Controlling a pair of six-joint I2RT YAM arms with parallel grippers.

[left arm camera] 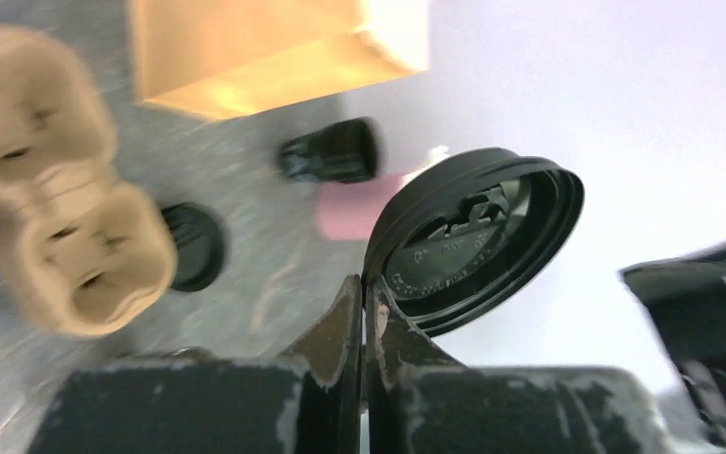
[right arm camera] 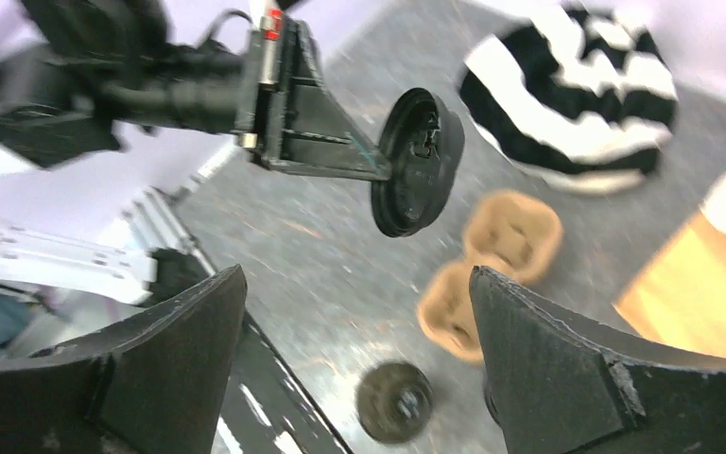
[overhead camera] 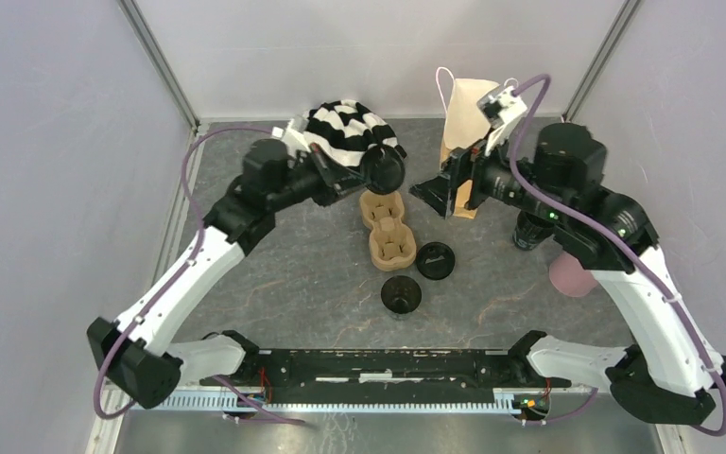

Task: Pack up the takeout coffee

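Grey mottled table [overhead camera: 321, 284], pale walls [overhead camera: 47, 142].

You've got two black coffee cups: one cup [overhead camera: 401, 295] at 6 o'clock on the counter [overhead camera: 293, 284], the other cup [overhead camera: 529, 230] at 3 o'clock. Two black lids: a raised lid [overhead camera: 385, 168] and a flat lid [overhead camera: 435, 260]. One cardboard two-cup carrier [overhead camera: 388, 227], one brown paper bag [overhead camera: 468, 113], one pink cup [overhead camera: 567, 276], and one black-and-white striped cloth [overhead camera: 345, 132] at 11 o'clock.

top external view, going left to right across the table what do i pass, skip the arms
striped cloth → cardboard carrier → loose lid → paper bag → black cup → pink cup
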